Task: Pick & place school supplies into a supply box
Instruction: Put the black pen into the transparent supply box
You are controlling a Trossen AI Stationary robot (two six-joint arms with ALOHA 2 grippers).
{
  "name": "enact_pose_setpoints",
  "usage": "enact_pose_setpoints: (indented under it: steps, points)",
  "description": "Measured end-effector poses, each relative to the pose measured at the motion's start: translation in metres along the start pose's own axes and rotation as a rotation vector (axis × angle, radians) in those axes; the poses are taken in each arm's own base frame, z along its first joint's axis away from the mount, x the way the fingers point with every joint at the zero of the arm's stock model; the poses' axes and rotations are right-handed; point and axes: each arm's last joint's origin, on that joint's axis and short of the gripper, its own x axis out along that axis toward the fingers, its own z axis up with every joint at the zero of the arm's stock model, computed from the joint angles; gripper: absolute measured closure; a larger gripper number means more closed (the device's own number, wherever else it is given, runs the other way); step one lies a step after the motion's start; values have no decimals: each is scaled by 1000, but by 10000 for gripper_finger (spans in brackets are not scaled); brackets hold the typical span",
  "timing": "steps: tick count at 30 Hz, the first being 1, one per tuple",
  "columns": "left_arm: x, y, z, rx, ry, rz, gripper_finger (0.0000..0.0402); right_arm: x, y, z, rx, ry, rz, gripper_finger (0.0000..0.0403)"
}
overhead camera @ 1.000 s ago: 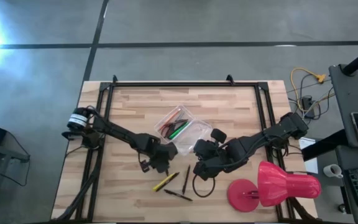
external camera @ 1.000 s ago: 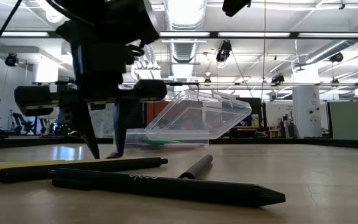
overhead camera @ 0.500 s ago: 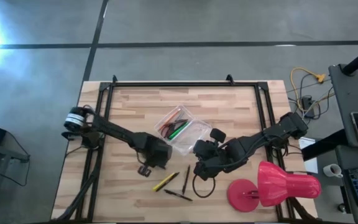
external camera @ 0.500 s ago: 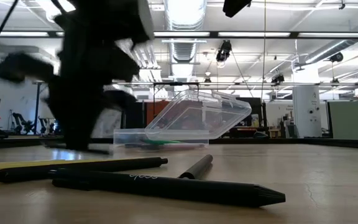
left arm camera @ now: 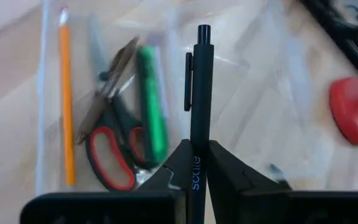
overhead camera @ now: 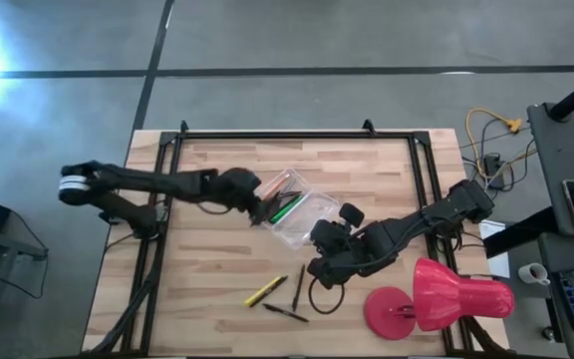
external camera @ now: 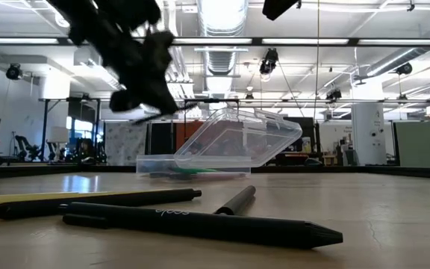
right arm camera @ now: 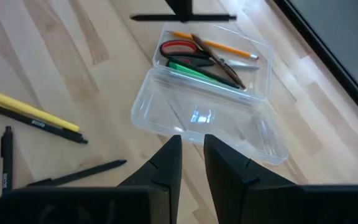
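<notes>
**Left claw is hanging a pen right over the box**

Your left gripper [left arm camera: 196,163] is pinching a dark pen [left arm camera: 199,93] around its middle, and it's hovering over the tray half of the supply box [overhead camera: 289,207]. The pen's long axis is running roughly parallel to the orange pencil [left arm camera: 66,99], red-handled scissors [left arm camera: 112,146] and green pen [left arm camera: 148,102] already lying in there, so I'd guess it'll drop in flat. The right gripper [right arm camera: 188,163], fingers slightly parted and holding nothing, is waiting beside the box's open lid. Farther out, a yellow marker [overhead camera: 265,290] and more pens are lying on the table [overhead camera: 207,299].
</notes>
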Motion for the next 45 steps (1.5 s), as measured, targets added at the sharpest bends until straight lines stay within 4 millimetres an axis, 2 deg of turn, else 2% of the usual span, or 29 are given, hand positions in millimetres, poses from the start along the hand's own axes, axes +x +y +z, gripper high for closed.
enact_pose_setpoints:
  steps: [3,6,8,12,17,20,22,24,27,29,31,32,38,42,44,45]
  points:
    - [22,14,10,-55,34,-30,388,0,0,0,2,-2,3,344]
    - [48,24,16,-53,68,45,376,0,1,0,19,-3,5,344]
    - [58,25,25,-36,44,100,362,-1,1,0,40,-3,7,344]
    - [64,19,46,25,14,122,331,-4,5,-4,64,-3,20,344]
    - [56,10,56,121,88,164,307,-16,16,-17,-10,0,65,344]
    - [49,11,54,135,172,213,302,-22,24,-24,-35,-8,100,344]
    - [40,1,47,186,206,199,301,-26,27,-26,-41,-10,124,344]
    - [25,-21,36,249,198,98,301,-26,30,-25,-54,-25,147,344]
    - [3,-48,7,340,228,-24,300,-28,35,-23,-129,-60,183,344]
    - [-9,-61,-17,374,257,-78,300,-28,37,-21,-274,-88,202,344]
    - [-24,-74,-38,340,255,-138,300,-29,40,-19,-369,-122,229,344]
    - [-31,-78,-48,308,245,-159,300,-30,42,-17,-355,-143,245,344]
    - [-53,-84,-105,59,165,-212,300,-37,45,12,-183,-228,396,344]
    - [-56,-77,-137,-110,124,-236,300,-46,44,37,-31,-369,440,344]
    - [-55,-73,-148,-178,99,-243,300,-42,43,45,-51,-377,513,344]
    - [-55,-72,-151,-205,91,-244,300,-34,41,47,-85,-328,578,344]
